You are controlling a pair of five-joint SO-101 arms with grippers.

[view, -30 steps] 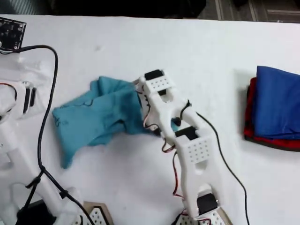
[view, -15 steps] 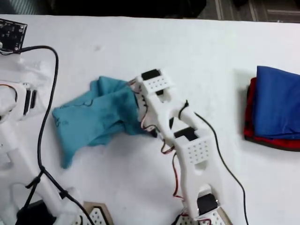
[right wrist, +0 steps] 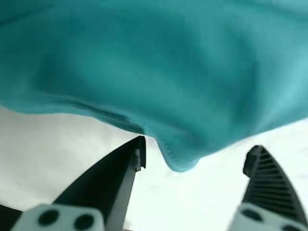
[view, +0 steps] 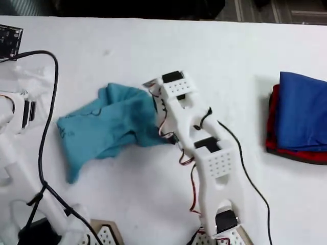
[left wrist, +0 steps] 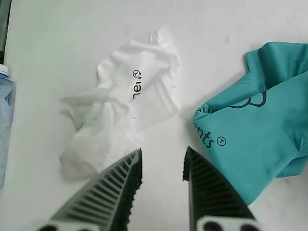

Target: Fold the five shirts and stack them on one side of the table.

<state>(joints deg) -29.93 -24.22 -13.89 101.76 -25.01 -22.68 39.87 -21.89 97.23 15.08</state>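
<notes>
A crumpled teal shirt lies left of the table's middle. My right arm stands at its right edge. In the right wrist view the right gripper is open, and a hem of the teal shirt hangs down between its fingers. My left gripper is open above bare table, between a crumpled white shirt and the teal shirt. A folded blue shirt rests on a folded red one at the right edge.
A black cable runs down the left side past my left arm. A circuit board sits at the far left corner. A clear bottle stands beside the white shirt. Bare table spreads between the teal shirt and the folded stack.
My right arm's wrist has shifted slightly to the right and back at the teal shirt's edge. The left arm has drawn a little toward the left edge. The shirts lie much as before.
</notes>
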